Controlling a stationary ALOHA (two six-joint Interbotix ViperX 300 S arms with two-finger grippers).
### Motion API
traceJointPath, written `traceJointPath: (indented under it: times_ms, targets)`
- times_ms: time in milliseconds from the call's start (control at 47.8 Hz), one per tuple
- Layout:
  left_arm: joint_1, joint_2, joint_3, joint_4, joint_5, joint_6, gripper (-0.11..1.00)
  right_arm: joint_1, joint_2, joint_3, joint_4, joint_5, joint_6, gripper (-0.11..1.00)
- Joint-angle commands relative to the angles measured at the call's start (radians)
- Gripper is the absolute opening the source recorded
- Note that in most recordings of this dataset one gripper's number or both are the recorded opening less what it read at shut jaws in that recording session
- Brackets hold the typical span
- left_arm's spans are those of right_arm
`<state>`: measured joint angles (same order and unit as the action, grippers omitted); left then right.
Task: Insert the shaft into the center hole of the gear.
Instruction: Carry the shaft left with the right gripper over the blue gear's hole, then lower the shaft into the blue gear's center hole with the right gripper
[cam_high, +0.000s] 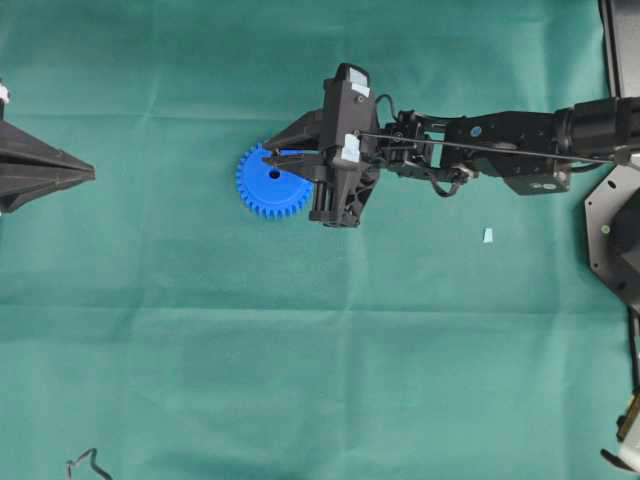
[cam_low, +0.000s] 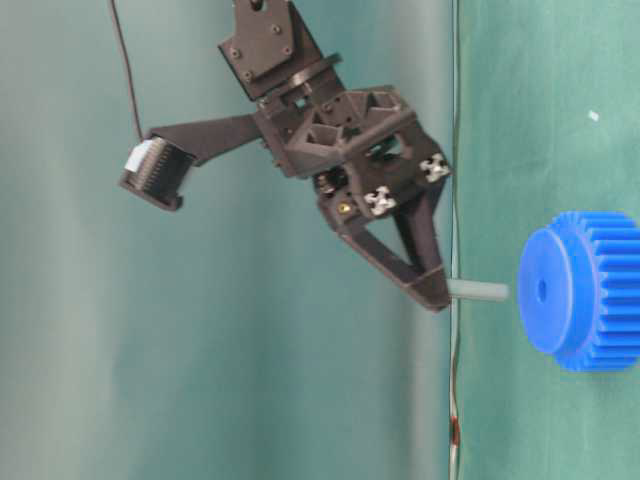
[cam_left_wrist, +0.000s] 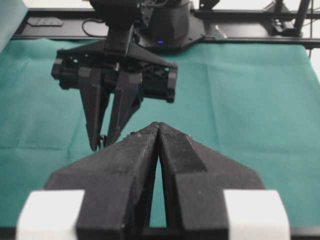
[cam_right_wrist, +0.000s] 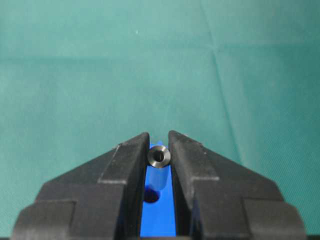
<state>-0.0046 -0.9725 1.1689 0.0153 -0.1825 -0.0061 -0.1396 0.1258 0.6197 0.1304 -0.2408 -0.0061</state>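
Note:
The blue gear (cam_high: 262, 190) lies flat on the green cloth, its center hole (cam_high: 275, 174) showing dark. My right gripper (cam_high: 268, 153) hovers over the gear, shut on the shaft (cam_right_wrist: 159, 156), a silvery pin seen end-on between the fingertips. In the table-level view the shaft (cam_low: 478, 291) points at the center hole (cam_low: 542, 291) of the gear (cam_low: 585, 290), with a small gap between them. In the right wrist view the center hole (cam_right_wrist: 151, 195) sits just left of the shaft's line on the gear (cam_right_wrist: 161, 220). My left gripper (cam_left_wrist: 158, 125) is shut and empty at the far left (cam_high: 90, 175).
A small pale blue scrap (cam_high: 488, 236) lies on the cloth right of the gear. A loose cable end (cam_high: 85, 462) lies at the bottom left. Black robot frame parts (cam_high: 615, 230) stand along the right edge.

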Motion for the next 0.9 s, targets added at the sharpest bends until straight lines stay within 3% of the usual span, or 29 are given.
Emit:
traceJointPath:
  times_ms: [0,356,879]
  targets:
    - [0.0,0.003,-0.026,0.002,-0.008,-0.002,0.0,0.003,0.005,-0.02,0.003,-0.014,0.005,0.16]
    - [0.0,0.005,-0.026,0.002,-0.006,-0.002,0.0,0.005,0.055,-0.025,0.009,-0.049,0.011,0.16]
    - [0.0,0.005,-0.026,0.002,-0.008,-0.002,0.0,0.02,0.014,-0.025,0.009,-0.043,0.011,0.16]
